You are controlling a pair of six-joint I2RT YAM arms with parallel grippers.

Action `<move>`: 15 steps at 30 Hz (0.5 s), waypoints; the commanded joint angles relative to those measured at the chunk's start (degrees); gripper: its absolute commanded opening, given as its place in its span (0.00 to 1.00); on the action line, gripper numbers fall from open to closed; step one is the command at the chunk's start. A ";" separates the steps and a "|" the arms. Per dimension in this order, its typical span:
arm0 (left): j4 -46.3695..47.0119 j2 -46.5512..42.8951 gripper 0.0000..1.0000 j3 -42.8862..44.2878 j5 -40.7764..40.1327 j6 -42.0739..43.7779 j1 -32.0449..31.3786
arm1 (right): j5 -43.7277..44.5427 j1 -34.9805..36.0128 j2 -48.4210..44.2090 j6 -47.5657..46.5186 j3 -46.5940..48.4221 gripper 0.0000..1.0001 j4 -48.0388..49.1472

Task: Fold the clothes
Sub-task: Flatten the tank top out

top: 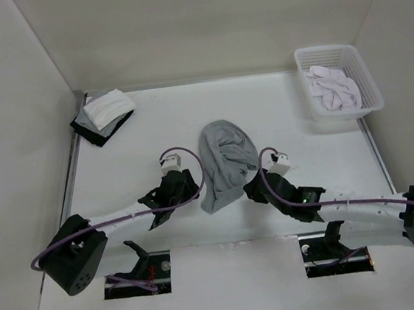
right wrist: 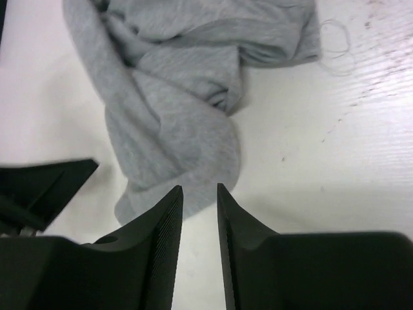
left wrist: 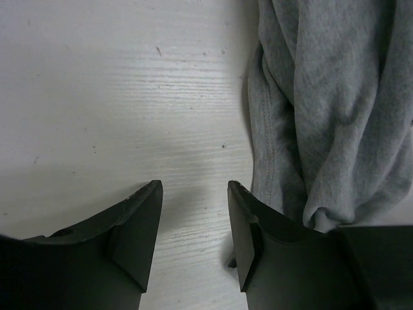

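Since the clothes (top: 226, 160) lie crumpled at the middle of the table (top: 139, 140), you can make out only some hems and corners, and both wrist views crop them. Left gripper (left wrist: 193, 187): open and empty, just left of the fabric. Right gripper (right wrist: 200, 188): narrowly parted, empty, at its near-right edge.

Bare table (top: 158, 116) lies open beyond the crumpled grey garment (top: 226, 160). A folded cloth stack (top: 106, 110) blocks the far-left corner, a white laundry basket (top: 372, 82) the far-right.
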 commanded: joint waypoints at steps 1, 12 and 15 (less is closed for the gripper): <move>4.94 2.17 0.43 3.43 0.59 0.38 -0.32 | -3.74 5.09 -0.20 -6.43 4.80 0.28 -3.26; 2.57 -14.33 0.40 -4.38 2.25 -6.12 13.03 | -8.51 12.92 29.42 -22.79 25.64 0.48 3.95; 0.46 -19.60 0.40 -5.70 4.36 -6.56 16.72 | -7.64 13.19 34.69 -25.25 29.42 0.50 3.16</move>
